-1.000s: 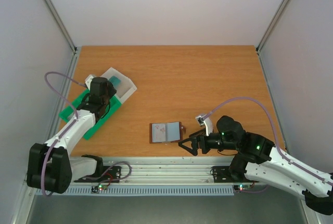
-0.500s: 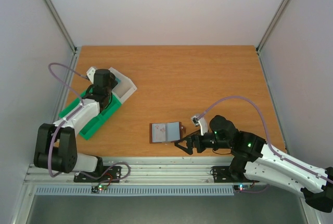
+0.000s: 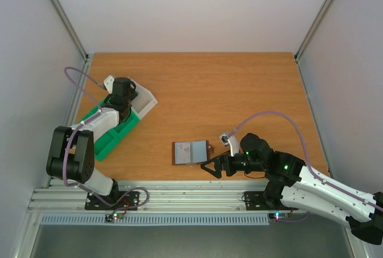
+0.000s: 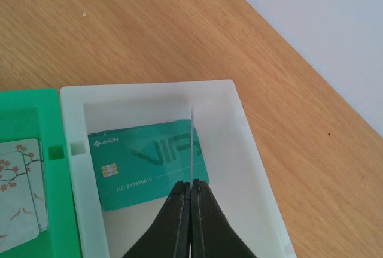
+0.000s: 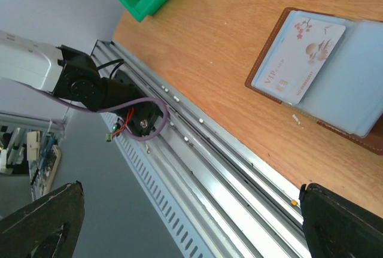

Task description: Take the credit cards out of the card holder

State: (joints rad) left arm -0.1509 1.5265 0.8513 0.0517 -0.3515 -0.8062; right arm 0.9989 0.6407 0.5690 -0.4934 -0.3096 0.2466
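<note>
The card holder (image 3: 190, 152) lies open near the table's front edge, brown outside with grey-blue inner faces (image 5: 353, 96). A pale credit card with a blossom print (image 5: 299, 60) sits in its left face. My right gripper (image 3: 209, 167) stands open just right of the holder, over the table top, with nothing between its fingers (image 5: 42, 222). My left gripper (image 4: 192, 187) is shut on a thin credit card (image 4: 192, 144) seen edge-on. It hangs over the white box (image 4: 251, 150). A teal credit card (image 4: 146, 162) lies flat in that box.
A green compartmented tray (image 3: 108, 129) adjoins the white box (image 3: 143, 99) at the far left; a blossom-print card (image 4: 18, 192) lies in it. The aluminium rail (image 5: 239, 168) runs along the table's front edge.
My left gripper has moved away from the arm bases, from over the green tray to over the white box. The right gripper shifted slightly left toward the card holder, then stopped.
</note>
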